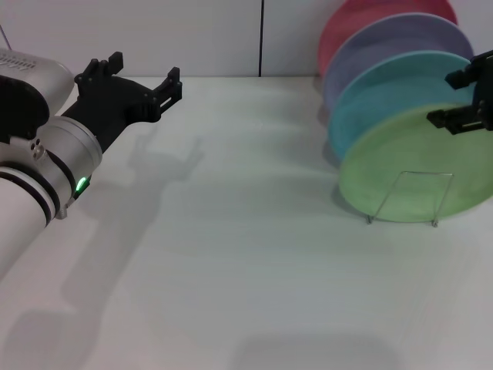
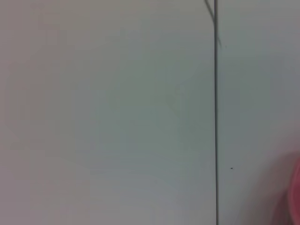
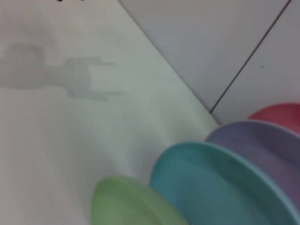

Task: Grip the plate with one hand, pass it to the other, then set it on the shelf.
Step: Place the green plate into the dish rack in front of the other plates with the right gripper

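plate [image 1: 420,173] upright in shelf [image 1: 406,199] | right gripper [image 1: 467,96] at rim, grip unclear | left gripper [image 1: 142,81] open, empty

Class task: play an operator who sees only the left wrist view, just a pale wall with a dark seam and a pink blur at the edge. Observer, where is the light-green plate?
Observer: The light-green plate stands upright at the front of the wire dish rack, on the robot's right.
Operator: What is behind it?
Observer: A light-blue plate, then a lavender plate, then a pink plate.
Operator: Where are the grippers?
Observer: The right gripper is at the green plate's upper edge; the left gripper hangs open, far left.
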`<move>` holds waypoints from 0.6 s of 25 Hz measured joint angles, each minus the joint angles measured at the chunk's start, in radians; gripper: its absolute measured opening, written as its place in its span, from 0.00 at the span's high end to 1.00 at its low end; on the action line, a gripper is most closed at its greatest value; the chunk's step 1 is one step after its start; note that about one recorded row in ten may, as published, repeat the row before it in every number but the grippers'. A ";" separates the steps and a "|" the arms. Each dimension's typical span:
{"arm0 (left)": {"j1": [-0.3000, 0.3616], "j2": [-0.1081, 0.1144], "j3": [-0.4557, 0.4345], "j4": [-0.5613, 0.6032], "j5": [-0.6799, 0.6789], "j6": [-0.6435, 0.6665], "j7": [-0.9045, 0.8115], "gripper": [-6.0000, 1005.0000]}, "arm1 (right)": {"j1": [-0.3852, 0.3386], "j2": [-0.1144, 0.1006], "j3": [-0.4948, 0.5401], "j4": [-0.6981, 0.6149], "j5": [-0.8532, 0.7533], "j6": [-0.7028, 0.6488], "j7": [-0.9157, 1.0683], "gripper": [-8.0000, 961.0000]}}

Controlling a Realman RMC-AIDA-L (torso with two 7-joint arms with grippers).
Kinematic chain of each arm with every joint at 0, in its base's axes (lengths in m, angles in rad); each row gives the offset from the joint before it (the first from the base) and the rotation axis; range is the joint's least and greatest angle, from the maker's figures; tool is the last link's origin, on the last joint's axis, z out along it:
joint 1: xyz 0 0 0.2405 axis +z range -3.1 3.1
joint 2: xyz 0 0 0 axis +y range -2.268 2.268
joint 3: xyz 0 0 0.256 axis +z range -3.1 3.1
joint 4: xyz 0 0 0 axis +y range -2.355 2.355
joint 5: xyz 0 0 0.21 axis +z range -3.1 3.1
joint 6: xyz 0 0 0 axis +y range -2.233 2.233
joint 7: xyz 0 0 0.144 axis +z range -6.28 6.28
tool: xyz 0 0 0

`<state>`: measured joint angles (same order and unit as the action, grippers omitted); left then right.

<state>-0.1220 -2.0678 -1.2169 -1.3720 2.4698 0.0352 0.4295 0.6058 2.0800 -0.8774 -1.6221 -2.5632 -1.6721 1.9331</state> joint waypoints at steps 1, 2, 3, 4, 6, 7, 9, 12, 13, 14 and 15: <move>0.000 0.000 -0.001 0.004 0.000 0.000 0.000 0.14 | 0.001 0.000 -0.007 0.000 0.000 -0.010 0.008 0.35; 0.000 0.000 -0.001 0.004 0.000 0.000 0.000 0.14 | 0.001 0.000 -0.007 0.000 0.000 -0.010 0.008 0.35; 0.000 0.001 -0.001 0.005 0.000 -0.001 0.000 0.14 | 0.003 0.000 -0.012 -0.004 0.000 -0.021 0.015 0.35; 0.000 0.001 -0.001 0.005 0.000 -0.001 0.000 0.14 | 0.006 0.000 -0.016 -0.011 0.000 -0.033 0.026 0.35; -0.001 0.002 -0.001 0.007 0.000 -0.001 0.000 0.14 | 0.010 -0.001 -0.024 -0.013 -0.001 -0.050 0.042 0.35; -0.001 0.002 -0.001 0.007 0.000 -0.001 0.000 0.14 | 0.010 -0.001 -0.024 -0.013 -0.001 -0.050 0.042 0.34; -0.002 0.002 -0.001 0.008 0.000 -0.001 0.000 0.14 | 0.006 0.001 -0.032 -0.019 0.002 -0.049 0.048 0.34; -0.002 0.002 -0.001 0.009 0.000 -0.002 0.000 0.14 | -0.008 0.005 -0.042 -0.080 0.012 -0.034 0.057 0.31; -0.002 0.002 -0.001 0.009 0.000 -0.002 0.000 0.14 | -0.008 0.005 -0.040 -0.101 0.015 -0.031 0.061 0.29; -0.003 0.002 -0.001 0.012 0.000 -0.002 0.000 0.14 | -0.008 0.006 -0.037 -0.125 0.020 -0.030 0.068 0.28; -0.003 0.002 -0.001 0.012 0.000 -0.002 0.000 0.14 | -0.005 0.006 -0.033 -0.146 0.027 -0.032 0.076 0.27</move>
<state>-0.1254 -2.0662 -1.2180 -1.3598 2.4698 0.0333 0.4295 0.6011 2.0856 -0.9105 -1.7683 -2.5358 -1.7044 2.0096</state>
